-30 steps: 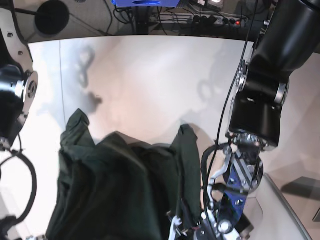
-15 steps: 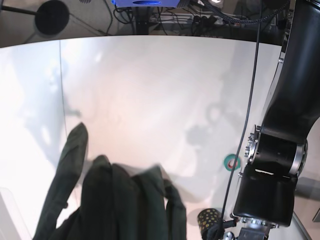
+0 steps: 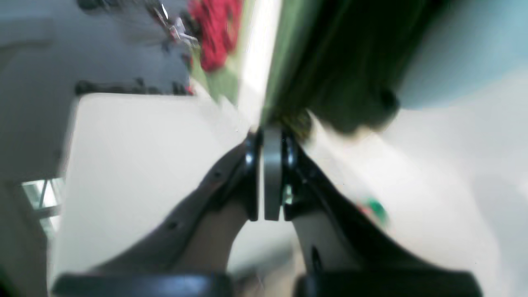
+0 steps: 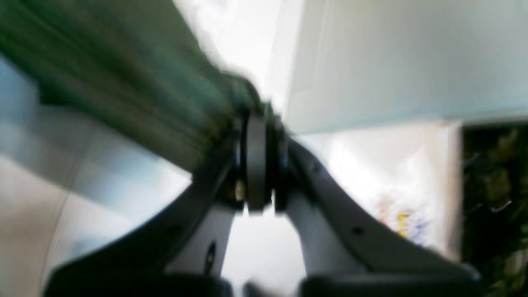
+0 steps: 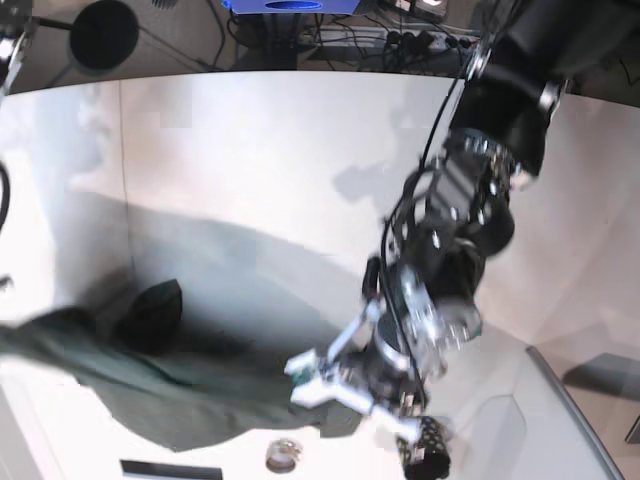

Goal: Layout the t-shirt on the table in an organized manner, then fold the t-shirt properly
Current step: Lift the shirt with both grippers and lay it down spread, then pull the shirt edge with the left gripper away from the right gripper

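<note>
The dark green t-shirt [image 5: 170, 385] is stretched in a blurred band over the near part of the white table [image 5: 260, 150], from the left edge to the lower middle. One dark fold [image 5: 150, 310] bulges up at the left. My left arm [image 5: 440, 270] reaches down to the band's right end. In the left wrist view my left gripper [image 3: 272, 132] is shut on the t-shirt [image 3: 330, 62], which runs up and away. In the right wrist view my right gripper [image 4: 255, 117] is shut on the t-shirt [image 4: 123, 70], which trails to the upper left.
A black dotted cup [image 5: 425, 445] and a small round thing [image 5: 283, 455] sit at the table's near edge. A green tape roll [image 3: 373, 208] lies beside the left fingers. A grey bin corner [image 5: 560, 400] is at the lower right. Cables and a power strip [image 5: 400, 40] lie beyond the far edge.
The shirt, bunched and hanging before, is now pulled out long and low across the near table. The left arm has swung in toward the middle, covering the tape roll.
</note>
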Robot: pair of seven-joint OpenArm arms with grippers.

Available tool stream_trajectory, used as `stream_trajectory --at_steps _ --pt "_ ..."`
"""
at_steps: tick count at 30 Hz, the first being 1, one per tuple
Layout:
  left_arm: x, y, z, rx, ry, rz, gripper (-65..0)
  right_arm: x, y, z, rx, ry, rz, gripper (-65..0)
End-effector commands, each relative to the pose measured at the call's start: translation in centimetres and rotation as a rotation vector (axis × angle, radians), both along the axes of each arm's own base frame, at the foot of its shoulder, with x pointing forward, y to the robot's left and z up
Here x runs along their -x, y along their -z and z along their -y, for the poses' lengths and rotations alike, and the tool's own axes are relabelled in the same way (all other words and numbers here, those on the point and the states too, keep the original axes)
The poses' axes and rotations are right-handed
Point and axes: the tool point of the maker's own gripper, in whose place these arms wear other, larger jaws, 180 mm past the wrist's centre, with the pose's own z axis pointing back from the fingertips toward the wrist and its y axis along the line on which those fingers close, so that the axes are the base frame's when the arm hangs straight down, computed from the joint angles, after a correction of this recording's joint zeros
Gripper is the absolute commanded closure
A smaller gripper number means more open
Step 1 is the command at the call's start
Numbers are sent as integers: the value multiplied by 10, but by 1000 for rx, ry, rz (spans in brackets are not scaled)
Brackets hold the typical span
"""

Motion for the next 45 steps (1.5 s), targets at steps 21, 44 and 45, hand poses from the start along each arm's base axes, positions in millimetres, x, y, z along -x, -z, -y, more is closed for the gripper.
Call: stream_trajectory --at_steps 21,44,45 --pt "22 107 30 -74 96 -262 0 -21 56 15 -195 86 -86 -2" --pt "13 173 193 959 97 -644 -403 -4 86 1 -233 61 -120 -2" --pt "9 175 189 972 78 -634 -403 -4 87 0 -236 61 -120 -2"
